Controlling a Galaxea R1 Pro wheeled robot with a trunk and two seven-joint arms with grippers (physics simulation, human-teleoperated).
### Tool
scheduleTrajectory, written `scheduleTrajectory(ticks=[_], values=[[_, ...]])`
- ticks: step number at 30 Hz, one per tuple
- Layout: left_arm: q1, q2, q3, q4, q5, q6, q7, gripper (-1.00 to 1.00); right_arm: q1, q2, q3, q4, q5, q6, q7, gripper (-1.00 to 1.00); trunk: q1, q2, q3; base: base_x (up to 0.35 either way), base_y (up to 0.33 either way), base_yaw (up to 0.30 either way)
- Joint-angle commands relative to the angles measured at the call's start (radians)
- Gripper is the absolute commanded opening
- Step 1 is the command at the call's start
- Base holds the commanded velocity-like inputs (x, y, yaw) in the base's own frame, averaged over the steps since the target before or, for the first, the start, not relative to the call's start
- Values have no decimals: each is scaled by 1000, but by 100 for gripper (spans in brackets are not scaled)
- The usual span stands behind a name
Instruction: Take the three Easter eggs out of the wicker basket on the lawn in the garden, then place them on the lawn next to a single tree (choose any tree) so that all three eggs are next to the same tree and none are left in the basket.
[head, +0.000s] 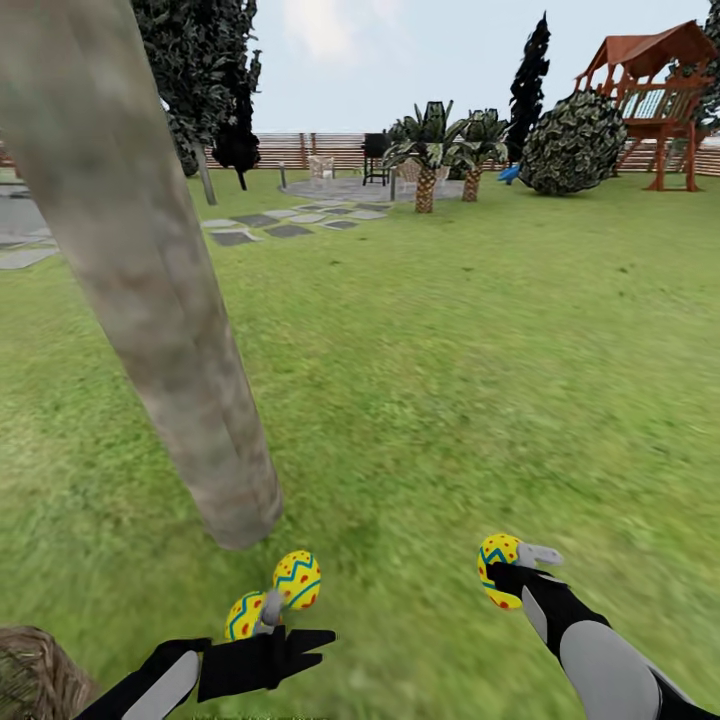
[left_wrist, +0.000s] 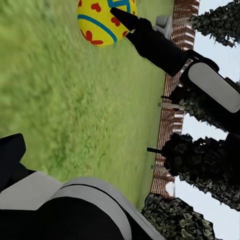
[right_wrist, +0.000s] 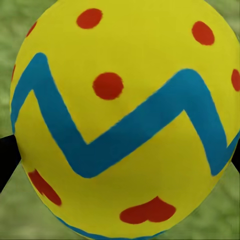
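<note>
Right end effector (head: 503, 572) grips egg (right_wrist: 125, 120); tree (head: 150, 290) beside.

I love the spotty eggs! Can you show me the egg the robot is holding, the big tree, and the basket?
Held egg (right_wrist: 125, 115): right wrist view, its painted side.
Tree (head: 150, 300): head view, mid-trunk.
Wicker basket (head: 35, 675): head view, woven rim.

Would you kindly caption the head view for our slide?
Right gripper holds one egg; two eggs lie by the tree trunk near the left gripper.
</note>
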Motion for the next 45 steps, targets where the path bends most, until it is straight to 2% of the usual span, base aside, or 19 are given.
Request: scheduleTrajectory(ticks=[1, 7, 25, 30, 37, 40, 45], values=[[-1, 1, -4, 1, 10, 7, 1, 100, -1, 0, -7, -2, 7, 4, 3, -100, 0, 0, -1, 0, 0, 291], [-1, 1, -4, 6, 10, 7, 1, 100, -1, 1, -7, -1, 8, 4, 3, -100, 0, 0, -1, 0, -129, 291], [-1, 1, -4, 7, 10, 7, 0, 100, -1, 12, -5, -1, 14, 1, 3, -100, 0, 0, -1, 0, -289, 290], [-1, 1, -4, 7, 10, 7, 0, 100, -1, 44, -4, -2, 17, -4, 2, -100, 0, 0, -1, 0, -204, 288], [-1, 1, -4, 8, 10, 7, 0, 100, -1, 51, -4, -2, 17, -6, 2, -100, 0, 0, 1, 0, -78, 178], [-1, 1, -4, 8, 10, 7, 0, 100, -1, 76, -4, -8, 19, -7, 0, -100, 0, 0, 0, 0, -2, 199], [-1, 1, -4, 9, 10, 7, 0, 100, -1, 84, -4, -10, 19, -7, -25, -100, 0, 0, -2, 0, 0, 262]])
